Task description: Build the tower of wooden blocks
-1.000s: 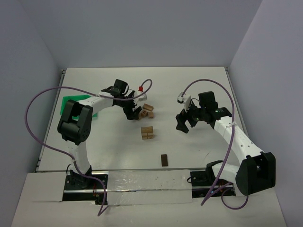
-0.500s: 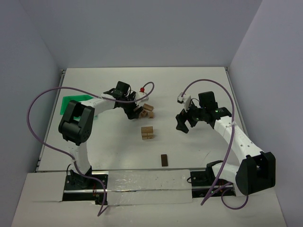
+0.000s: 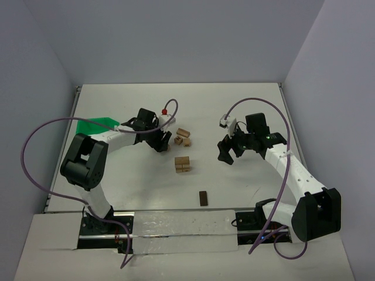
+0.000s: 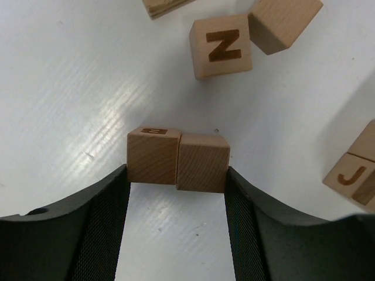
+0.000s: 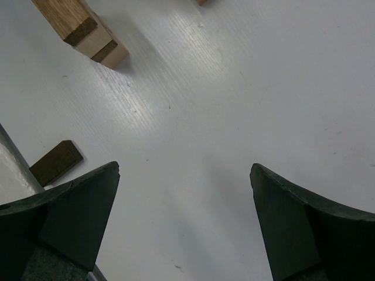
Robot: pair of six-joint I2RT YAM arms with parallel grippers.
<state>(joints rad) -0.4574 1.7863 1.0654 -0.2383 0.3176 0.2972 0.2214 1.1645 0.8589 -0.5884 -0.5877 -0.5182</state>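
My left gripper [image 4: 177, 175] is shut on two light-tan wood blocks [image 4: 177, 159] held side by side between its fingertips; in the top view it [image 3: 162, 141] sits just left of the loose blocks. Loose blocks lie beyond it: an N block [image 4: 221, 45], a plain block [image 4: 284, 22] and another at the picture's top edge. They show as a small cluster [image 3: 184, 137] in the top view. The short tower [image 3: 182, 164] stands mid-table and shows in the right wrist view [image 5: 82, 29]. My right gripper [image 3: 229, 151] is open and empty above bare table [image 5: 184, 175].
A green bin [image 3: 96, 124] lies at the far left behind the left arm. A dark brown block [image 3: 203, 198] lies flat near the front edge, also in the right wrist view [image 5: 55, 162]. Purple cables loop above both arms.
My left gripper has drawn back to the left from the loose cluster with two blocks between its fingers, and its elbow has swung left. The right arm has not moved.
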